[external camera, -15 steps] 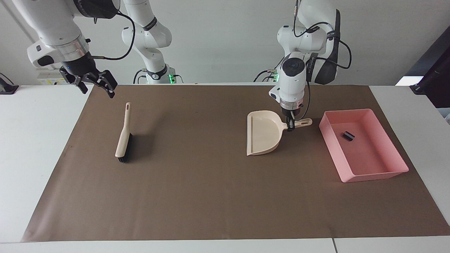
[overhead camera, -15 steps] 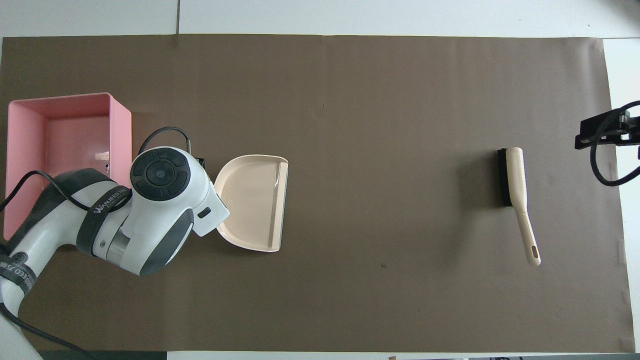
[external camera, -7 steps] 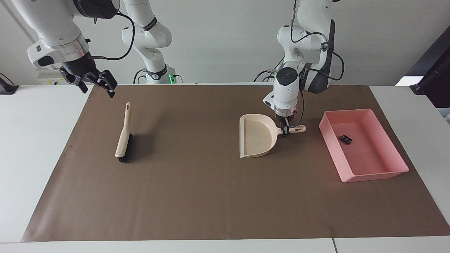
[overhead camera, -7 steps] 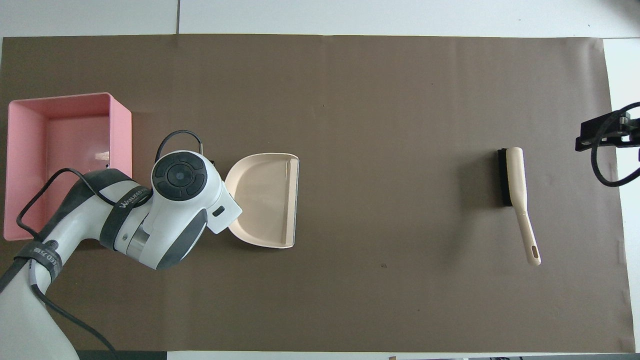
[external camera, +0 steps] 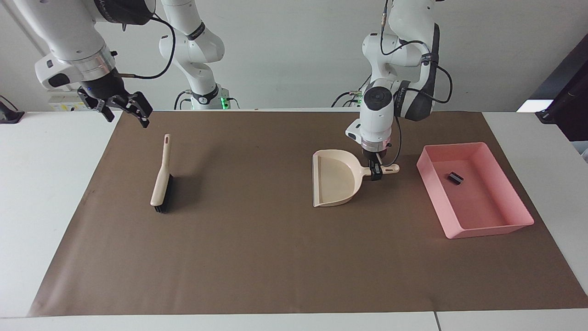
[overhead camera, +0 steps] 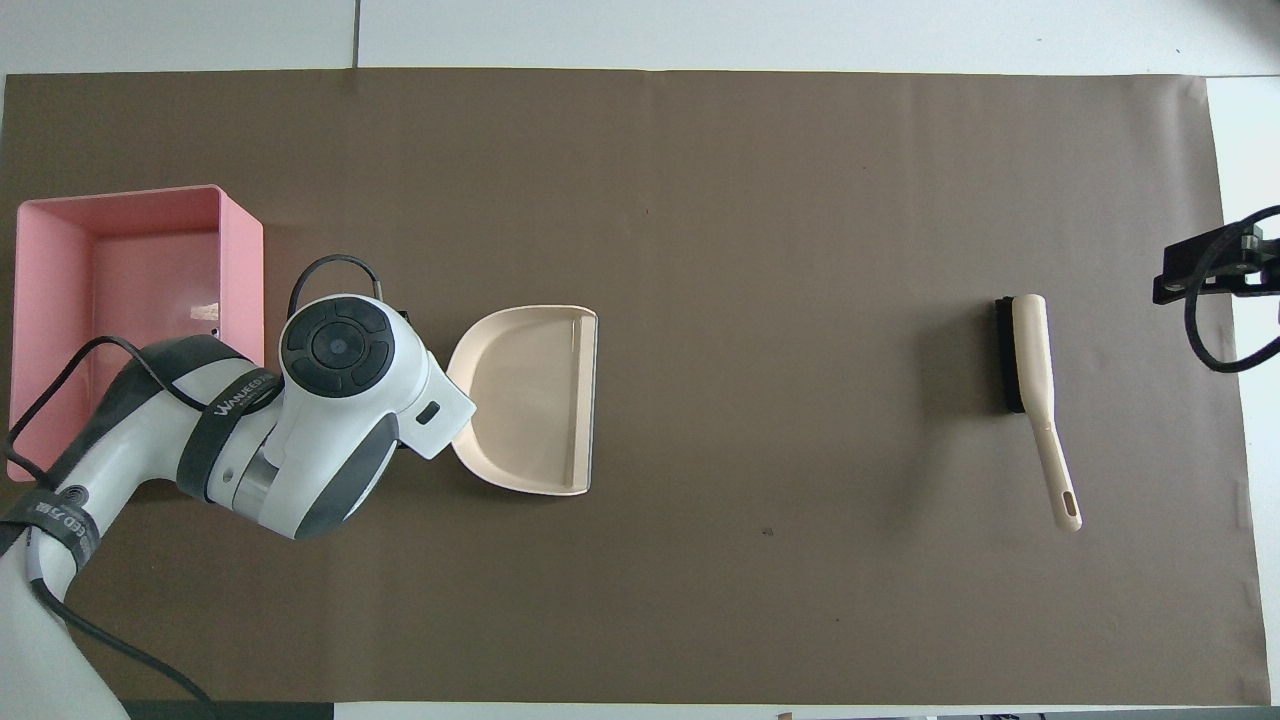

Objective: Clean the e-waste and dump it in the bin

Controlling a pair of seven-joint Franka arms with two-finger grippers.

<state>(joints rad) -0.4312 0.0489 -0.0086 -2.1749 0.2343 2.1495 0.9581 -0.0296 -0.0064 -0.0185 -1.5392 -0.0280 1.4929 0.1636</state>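
Facing view, the change: a second ago the dustpan (external camera: 334, 179) already lay flat on the brown mat, close to the bin (external camera: 488, 230); now it lies a little farther from the bin toward the right arm's end, hardly shifted over the last half second.
Facing view, left gripper (external camera: 376, 173): opening at the dustpan's handle, low over the mat.
Facing view, e-waste: a black chip (external camera: 455, 178) lies inside the bin, nearer its robot-side wall, where it lay a second ago; no bits show on the mat or in the pan.
Facing view, meaning: the dump looks done; what seems left is letting go of the pan.
Facing view, right gripper (external camera: 124, 108): fingers spread and empty, waiting in the air over the mat's robot-side corner, above the brush (external camera: 161, 184), which has not moved.
Facing view, writing: none legible.
Overhead view, the change: the dustpan (overhead camera: 530, 400) sits farther from the bin (overhead camera: 242, 260) than a second ago, mouth toward the brush (overhead camera: 1030, 360).
Overhead view, left gripper: hidden beneath its own wrist.
Overhead view, e-waste: a pale speck shows in the bin; whether it is a bit or a glint cannot be told.
Overhead view, right gripper (overhead camera: 1195, 272): only its tip shows at the frame's edge.
Overhead view, writing: a strap (overhead camera: 235, 393) on the left arm reads "WANJEED", the rest cut off.
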